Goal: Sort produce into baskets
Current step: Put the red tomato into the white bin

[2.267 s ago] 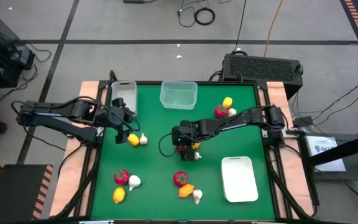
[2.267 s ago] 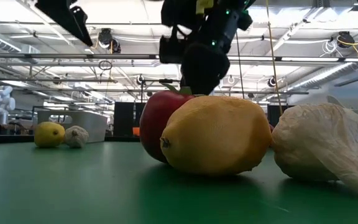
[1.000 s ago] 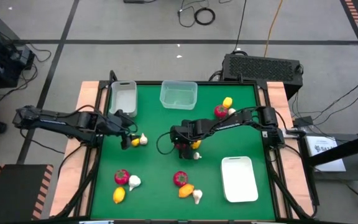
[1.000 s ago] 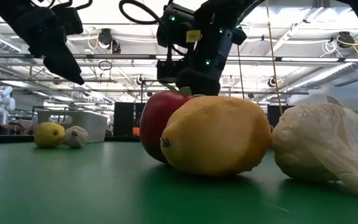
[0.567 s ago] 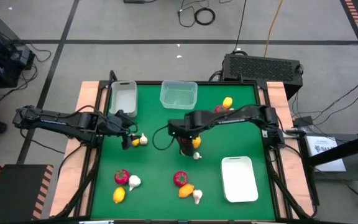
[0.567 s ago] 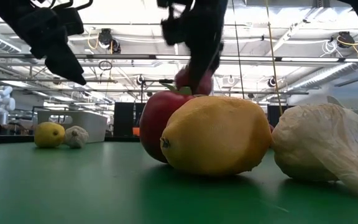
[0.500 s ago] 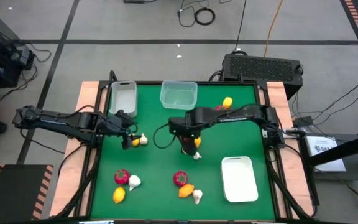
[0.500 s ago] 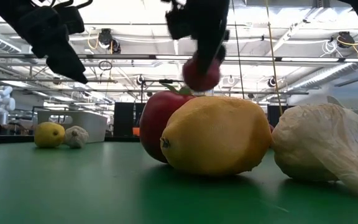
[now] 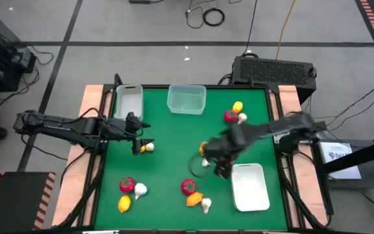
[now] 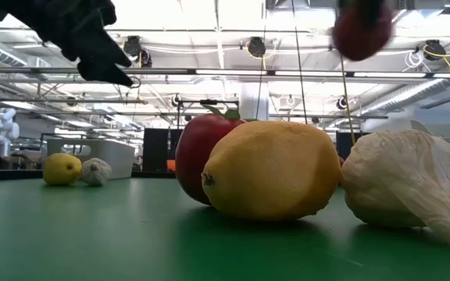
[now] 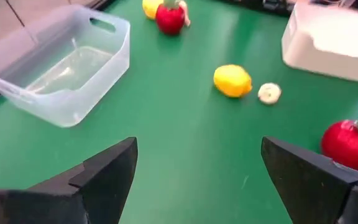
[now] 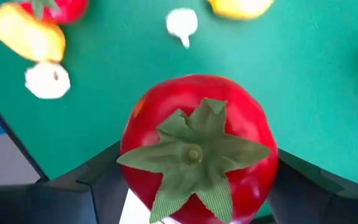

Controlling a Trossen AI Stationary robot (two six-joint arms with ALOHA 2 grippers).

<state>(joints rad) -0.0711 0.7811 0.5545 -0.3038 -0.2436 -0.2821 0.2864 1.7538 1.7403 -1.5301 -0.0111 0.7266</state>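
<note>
High view: beside the white tray (image 9: 250,187), at its upper-left corner, the right gripper (image 9: 221,168) hovers, jaws clenched on a red tomato (image 12: 197,146) (green calyx facing the wrist camera). Well left of the tray, the left gripper (image 9: 143,142) hangs over a lemon and garlic bulb (image 9: 150,147), jaws spread.

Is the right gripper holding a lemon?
No, the right gripper is shut on a red tomato with a green top, shown plainly in the right wrist view.
</note>
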